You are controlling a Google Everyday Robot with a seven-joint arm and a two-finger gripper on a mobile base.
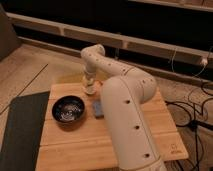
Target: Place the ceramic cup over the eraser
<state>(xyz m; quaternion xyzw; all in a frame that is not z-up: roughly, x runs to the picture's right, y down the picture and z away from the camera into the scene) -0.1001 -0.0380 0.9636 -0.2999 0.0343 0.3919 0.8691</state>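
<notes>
A small grey-blue eraser (pixel 98 108) lies flat on the wooden table (pixel 75 145), just right of a dark bowl. My gripper (pixel 89 84) hangs at the end of the white arm (pixel 127 110), over the far part of the table. A pale, cup-like object, probably the ceramic cup (pixel 90 91), sits right under the gripper, at or just above the table top. It is a short way behind the eraser and slightly to its left. The arm hides the table to the right of the eraser.
A dark round bowl (pixel 68 110) stands on the table left of the eraser. A dark mat (pixel 20 130) lies on the floor at the left. Cables (pixel 195 107) trail on the floor at the right. A wall with rails runs behind.
</notes>
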